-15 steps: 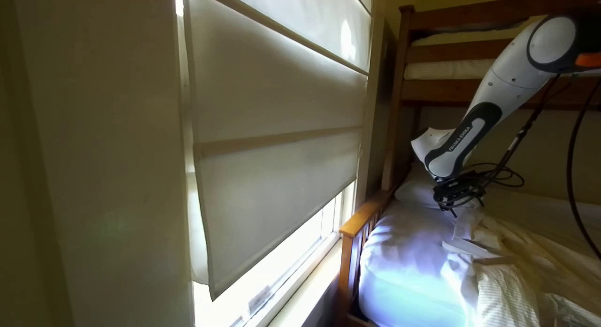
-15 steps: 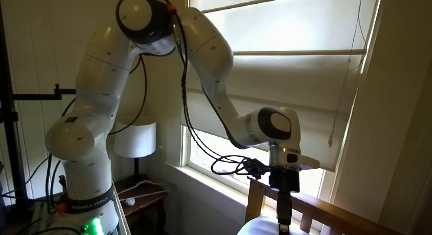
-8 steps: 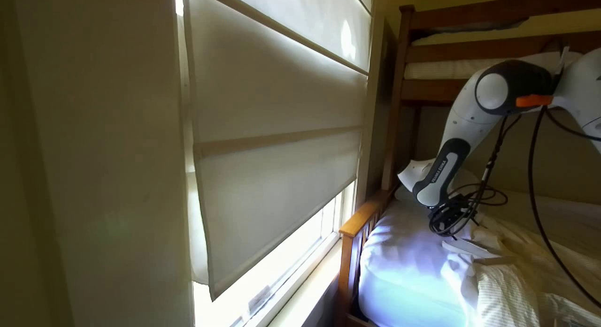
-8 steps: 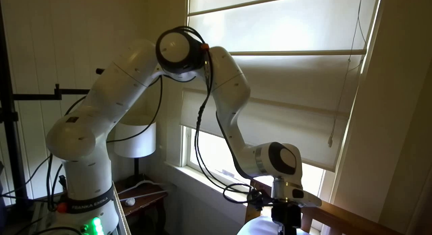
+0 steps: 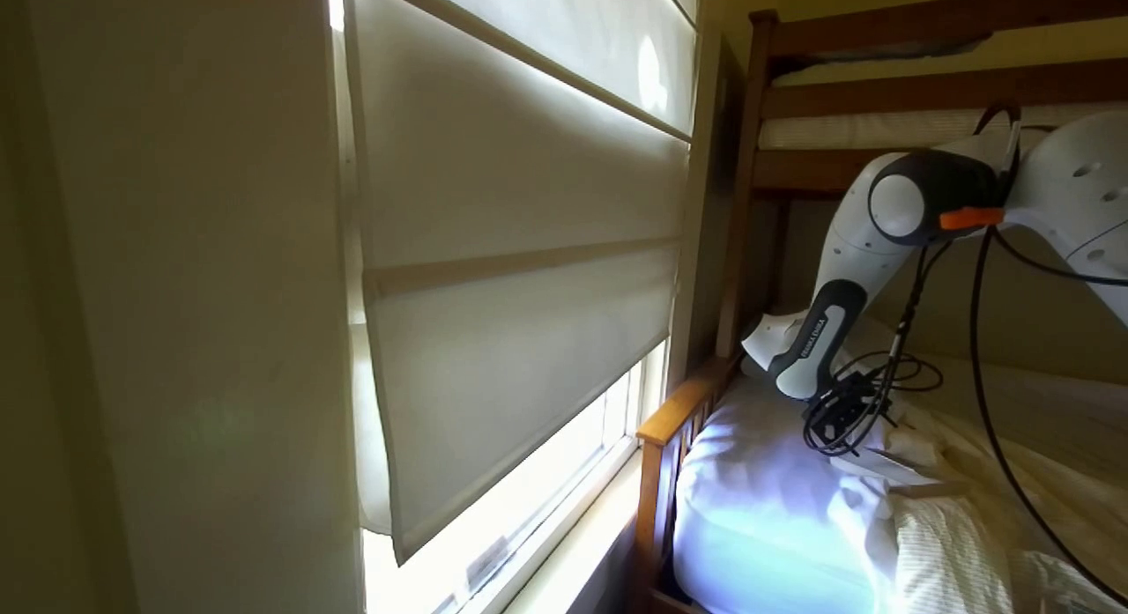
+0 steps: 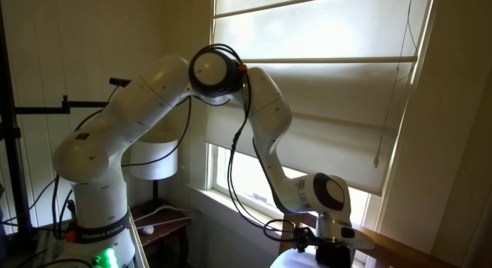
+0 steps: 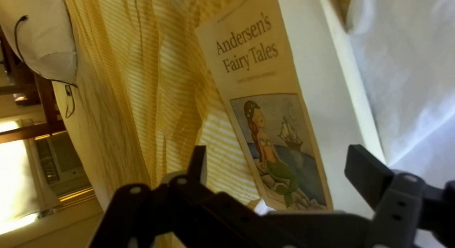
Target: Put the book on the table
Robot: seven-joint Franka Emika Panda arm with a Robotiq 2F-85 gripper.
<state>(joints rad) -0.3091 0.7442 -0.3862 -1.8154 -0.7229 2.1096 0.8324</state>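
Observation:
The book (image 7: 254,82), titled "Andersen's Fairy Tales" with a mermaid picture, lies on the bed among rumpled covers. In an exterior view it appears as a pale slab (image 5: 890,469) just under the hand. My gripper (image 7: 278,152) is open above the book's lower end, one finger over the striped cloth and the other over the book's white side; nothing is held. The book's bottom edge is hidden behind the gripper. A small dark wooden table (image 6: 169,226) stands in the corner beside the robot's base. The fingertips lie below the frame in that exterior view.
On the table are a lamp (image 6: 154,160), a white hanger (image 6: 165,208) and a small white ball (image 6: 148,230). A wooden bed rail (image 5: 679,411) borders the window side. Yellow striped bedding (image 7: 170,80) bunches beside the book. Cables (image 5: 978,332) hang from the arm.
The arm has reached out and come down toward the bed, bringing the hand lower, close over the book. Its motion slowed in the latest half second. The book has not moved.

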